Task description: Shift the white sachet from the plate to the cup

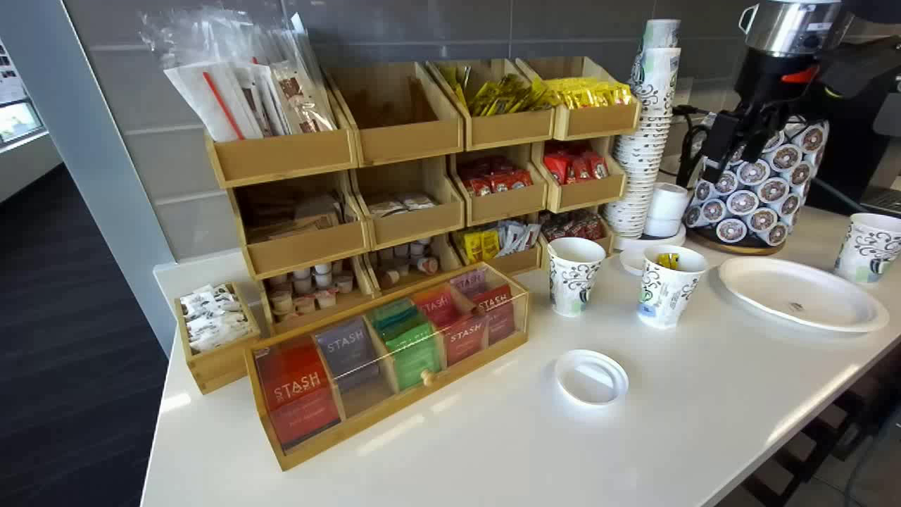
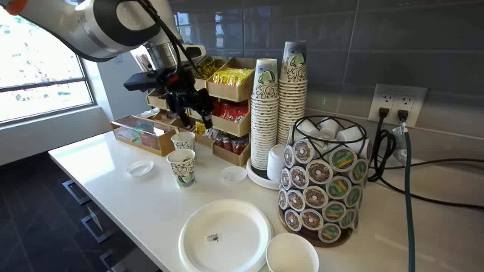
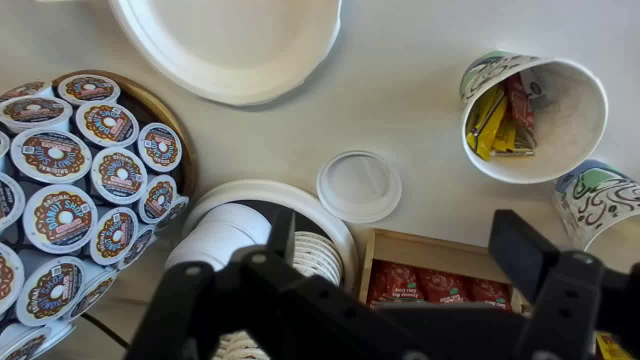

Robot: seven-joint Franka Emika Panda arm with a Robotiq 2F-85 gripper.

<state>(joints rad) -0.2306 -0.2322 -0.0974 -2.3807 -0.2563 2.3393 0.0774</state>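
The small flat rectangular white sachet with dark print (image 2: 214, 237) lies flat on the base of the large round shallow white plate (image 2: 242, 223), near the plate's middle. The plate rests on the glossy white countertop (image 1: 493, 451). The short white paper cup with a dark green round mark (image 1: 869, 248) stands upright just beside the plate; contact between the two cannot be determined. The black two-finger gripper (image 2: 197, 124) is positioned above the countertop, well apart from the plate; its fingers (image 3: 520, 250) are directed downward and, as the wrist view shows, stand wide apart. A white paper cup with black scrolls and yellow-green print (image 1: 664, 299) contains yellow and red packets (image 3: 492, 122). A matching white paper cup (image 1: 574, 282) stands upright near it. A small round white disc (image 1: 591, 377) lies on the countertop near these two cups. Tall stacks of printed white paper cups (image 2: 264, 130) stand on a round white tray (image 2: 261, 182), just beside a cluster of white coffee pods with printed round lids (image 2: 317, 195). A tiered light-wood organizer (image 1: 410, 143) holds assorted packets (image 1: 591, 91), and a clear-lidded light-wood tea box (image 1: 366, 420) is located in front of it
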